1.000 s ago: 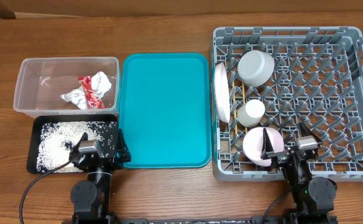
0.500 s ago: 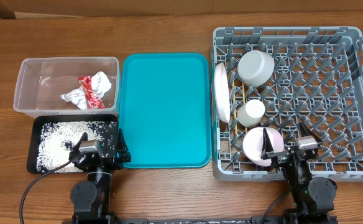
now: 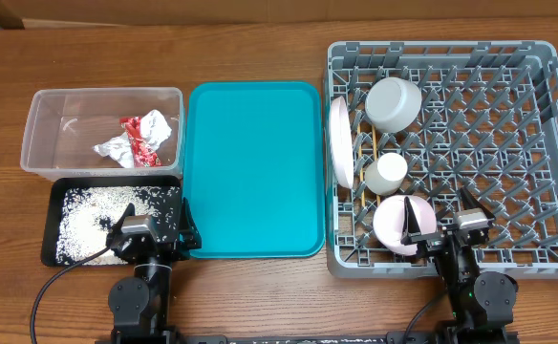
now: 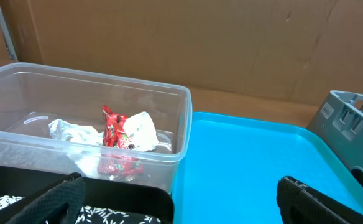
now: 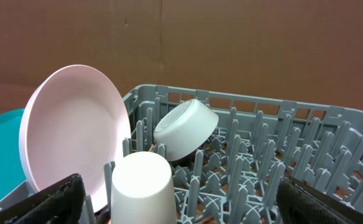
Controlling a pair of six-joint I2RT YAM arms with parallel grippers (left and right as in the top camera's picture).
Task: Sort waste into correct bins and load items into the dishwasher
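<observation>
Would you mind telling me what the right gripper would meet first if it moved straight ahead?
Most likely the small white cup, which stands just ahead between the open right gripper's fingers, slightly left of centre, though depth is hard to judge.

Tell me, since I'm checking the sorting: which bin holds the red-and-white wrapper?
The clear tub; the wrapper lies there beside the napkin, while the black tray holds only rice.

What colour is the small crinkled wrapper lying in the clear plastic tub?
Red with white; the small crinkled wrapper shows best in the left wrist view.
</observation>
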